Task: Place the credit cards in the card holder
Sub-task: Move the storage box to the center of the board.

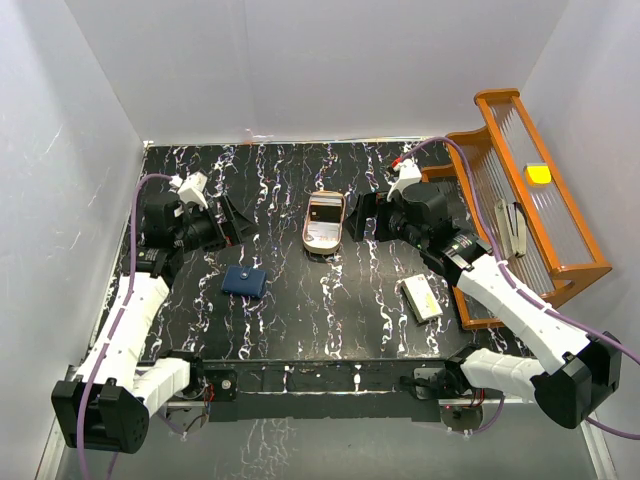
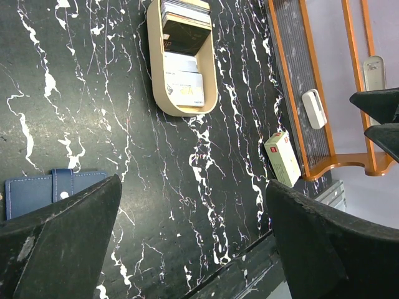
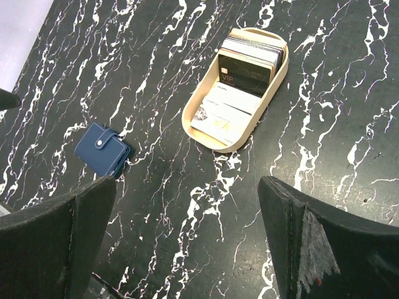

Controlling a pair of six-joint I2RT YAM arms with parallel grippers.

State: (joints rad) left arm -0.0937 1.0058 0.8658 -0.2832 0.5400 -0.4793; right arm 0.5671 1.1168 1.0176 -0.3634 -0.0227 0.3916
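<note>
The credit cards [image 3: 225, 113] lie in a tan rounded tray [image 3: 219, 146] at mid-table: pale ones flat at the front, a black one and a stack behind. They also show in the top view [image 1: 323, 233] and the left wrist view [image 2: 184, 87]. The card holder [image 1: 244, 282], a navy wallet snapped shut, lies flat left of centre; it also shows in both wrist views [image 2: 37, 192] [image 3: 103, 149]. My left gripper [image 1: 231, 221] hovers open and empty behind the wallet. My right gripper [image 1: 362, 215] hovers open and empty just right of the tray.
A cream-yellow block [image 1: 421, 298] lies on the right of the table [image 1: 300, 330]. An orange wooden rack [image 1: 585, 262] stands along the right edge, with a yellow item [image 1: 538, 173] and white items on it. White walls enclose the table.
</note>
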